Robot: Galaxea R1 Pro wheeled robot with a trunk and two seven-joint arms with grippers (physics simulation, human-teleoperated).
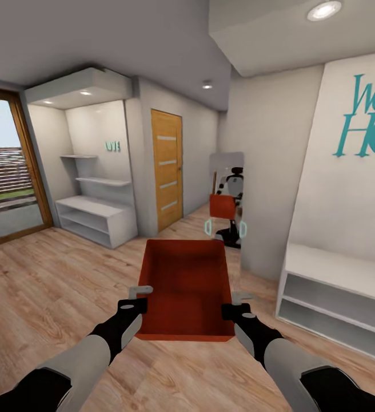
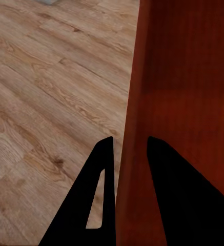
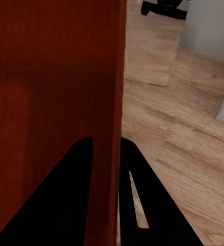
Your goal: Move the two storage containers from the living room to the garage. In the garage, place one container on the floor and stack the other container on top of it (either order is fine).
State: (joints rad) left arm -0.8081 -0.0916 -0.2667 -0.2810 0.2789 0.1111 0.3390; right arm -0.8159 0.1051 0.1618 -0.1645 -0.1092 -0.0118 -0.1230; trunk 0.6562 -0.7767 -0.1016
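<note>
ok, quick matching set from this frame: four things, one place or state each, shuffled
Things:
1. bin
2. door
3. mirror
4. left pincer

Places or states:
A. on the far wall, shut
B. clamped over the bin's wall
C. carried between both arms, above the wood floor
D. leaning on the wall ahead, showing the robot's reflection

Pairs: 1-C, 2-A, 3-D, 4-B
</note>
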